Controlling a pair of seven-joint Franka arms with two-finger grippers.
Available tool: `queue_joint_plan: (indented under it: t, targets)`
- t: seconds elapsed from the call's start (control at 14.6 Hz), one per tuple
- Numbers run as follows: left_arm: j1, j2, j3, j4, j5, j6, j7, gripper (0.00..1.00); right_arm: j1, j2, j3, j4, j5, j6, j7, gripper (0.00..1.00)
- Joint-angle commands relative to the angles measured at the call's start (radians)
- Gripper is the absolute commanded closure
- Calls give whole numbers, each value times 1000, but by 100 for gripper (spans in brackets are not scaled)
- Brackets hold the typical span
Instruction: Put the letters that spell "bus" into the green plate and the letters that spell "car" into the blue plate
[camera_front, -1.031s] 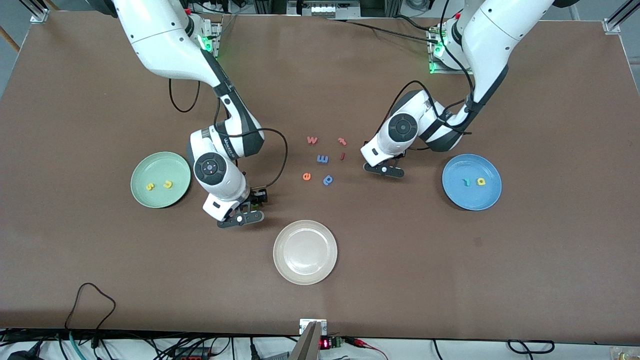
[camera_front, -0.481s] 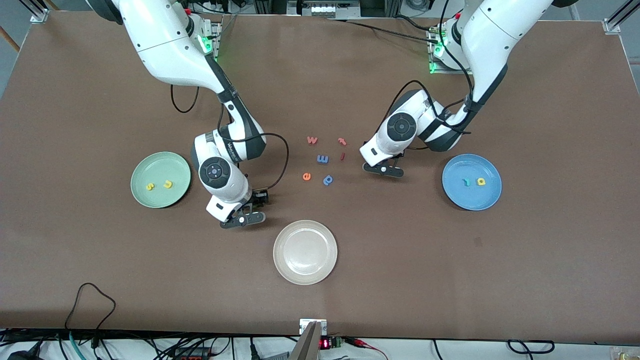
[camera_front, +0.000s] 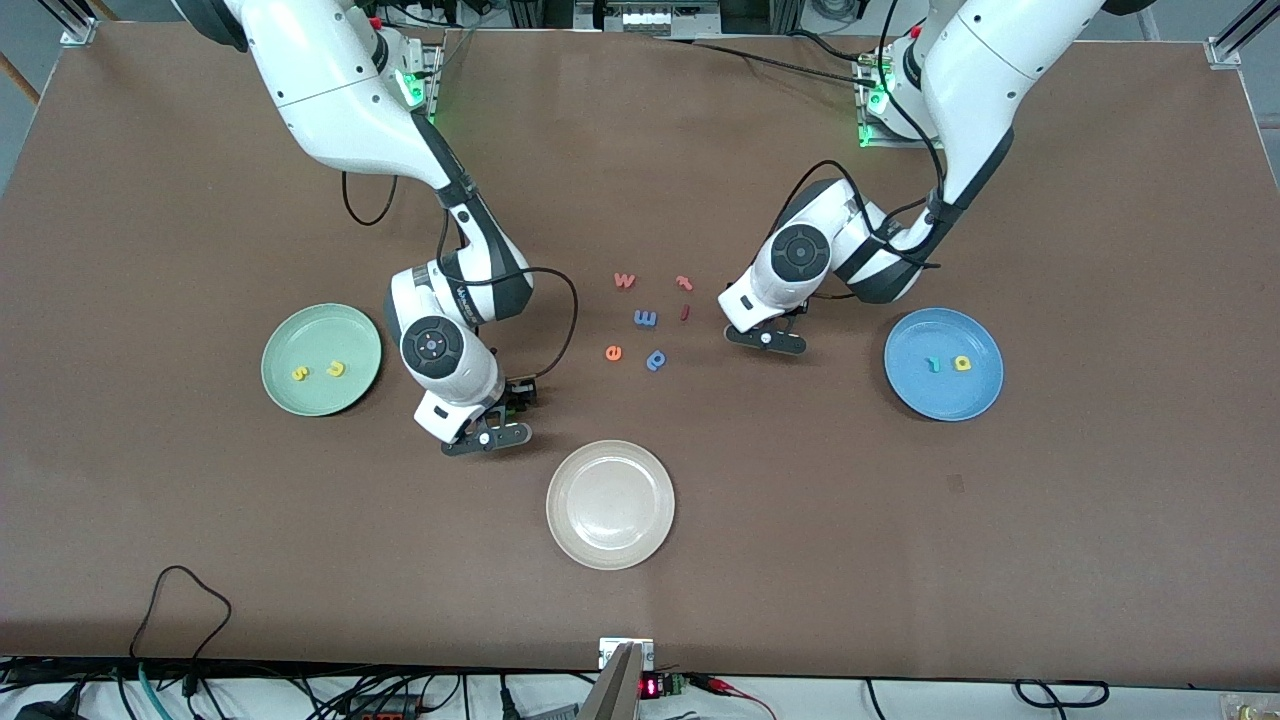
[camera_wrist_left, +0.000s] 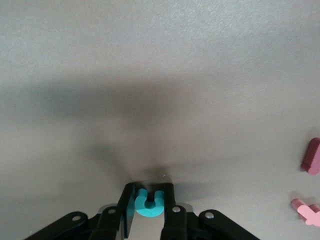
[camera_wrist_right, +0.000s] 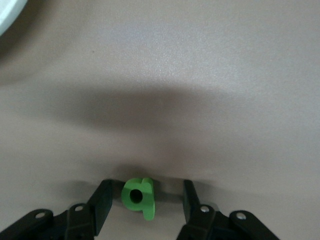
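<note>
The left gripper (camera_wrist_left: 149, 207) is down at the table between the loose letters and the blue plate (camera_front: 985, 395), its fingers (camera_wrist_left: 127, 210) clamped on the teal "c" (camera_wrist_left: 148, 203); the right gripper (camera_wrist_right: 145, 202) is low beside the cream plate (camera_front: 575, 535), toward the green plate (camera_front: 285, 390), its jaws standing apart with the green "b" (camera_wrist_right: 139, 196) between them, touching neither finger.

Three plates lie on the brown table (camera_front: 900, 560), well apart from one another and from every table edge; wide bare surface runs along the edge nearest the front camera and at both ends.

The green plate, toward the right arm's end, holds two yellow letters, the "s" (camera_front: 299, 373) and the "u" (camera_front: 336, 369); the blue plate, toward the left arm's end, holds two, the teal "r" (camera_front: 933, 364) and the yellow "a" (camera_front: 962, 363); the cream plate, nearest the front camera, holds none.

Six loose letters sit mid-table between the arms: a red "w" (camera_front: 624, 280), a red "r"-like letter (camera_front: 684, 283), a red stroke (camera_front: 685, 312), a blue "m" (camera_front: 645, 318), an orange "e" (camera_front: 613, 352) and a blue "p" (camera_front: 655, 359); each lies apart from its neighbours.

Lettering on the right arm's wrist is too small to read.
</note>
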Motion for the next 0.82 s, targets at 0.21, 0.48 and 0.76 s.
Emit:
queue_joint_plan:
  t: [0.21,0.48,0.76]
  targets:
    - [108,-121,3,66,33,-205,-11,96,20,-6,-7,-22,16,-9,10,42]
    - [267,-109,14,177,35,-305,83,96,25,-7,-6,-29,16,-8,10,54]
    - [418,-42,12,183,113,-277,194,96,23,-9,-7,-36,16,-8,7,76]
